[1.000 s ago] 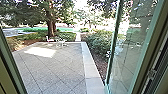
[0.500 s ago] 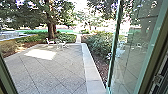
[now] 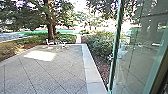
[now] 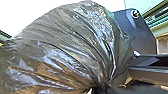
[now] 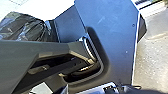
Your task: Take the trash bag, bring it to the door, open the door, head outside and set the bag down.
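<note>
Trash bag at left gripper, which holds its gathered neck. Neck end points into that gripper; long axis runs outward through the swollen body. Right gripper: can't tell whether wide or narrow.

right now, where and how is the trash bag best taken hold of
Probably by the neck, coming from the gathered end: there the folds of the trash bag draw together tightly, while its body bulges and looks too loose to grip.
</note>
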Motion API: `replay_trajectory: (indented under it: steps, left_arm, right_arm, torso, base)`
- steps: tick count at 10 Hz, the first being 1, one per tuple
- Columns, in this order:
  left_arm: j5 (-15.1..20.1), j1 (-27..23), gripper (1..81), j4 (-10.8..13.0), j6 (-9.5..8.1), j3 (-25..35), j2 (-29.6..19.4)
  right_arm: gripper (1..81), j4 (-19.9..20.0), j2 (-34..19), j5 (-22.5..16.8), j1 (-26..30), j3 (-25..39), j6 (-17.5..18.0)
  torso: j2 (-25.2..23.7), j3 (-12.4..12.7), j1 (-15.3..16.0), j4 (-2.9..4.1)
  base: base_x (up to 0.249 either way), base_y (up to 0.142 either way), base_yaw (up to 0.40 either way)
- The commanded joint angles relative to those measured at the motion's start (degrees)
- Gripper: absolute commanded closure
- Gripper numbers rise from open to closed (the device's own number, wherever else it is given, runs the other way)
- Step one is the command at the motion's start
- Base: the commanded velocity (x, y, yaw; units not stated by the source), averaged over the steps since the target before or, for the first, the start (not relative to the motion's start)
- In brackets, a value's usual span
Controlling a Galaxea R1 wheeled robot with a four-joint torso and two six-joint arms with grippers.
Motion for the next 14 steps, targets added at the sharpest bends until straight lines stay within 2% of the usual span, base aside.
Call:
replay_trajectory:
  steps: [1, 14]
  left_arm:
    - [3.00, -3.07, 81.1, 0.46, 0.23, 0.09, 0.10]
    - [3.00, -2.98, 81.1, 0.37, 0.23, 0.09, -0.08]
  right_arm:
    - [1.0, -0.87, 1.18, -2.78, 2.24, 0.84, -0.24]
    - [1.0, -0.86, 1.44, -3.13, 2.59, 0.84, -0.33]
  torso:
    - [0.00, -0.02, 0.10, 0.00]
    - [0.06, -0.06, 0.19, -0.02]
  base:
    - [0.142, 0.000, 0.000]
    - [0.136, 0.000, 0.000]
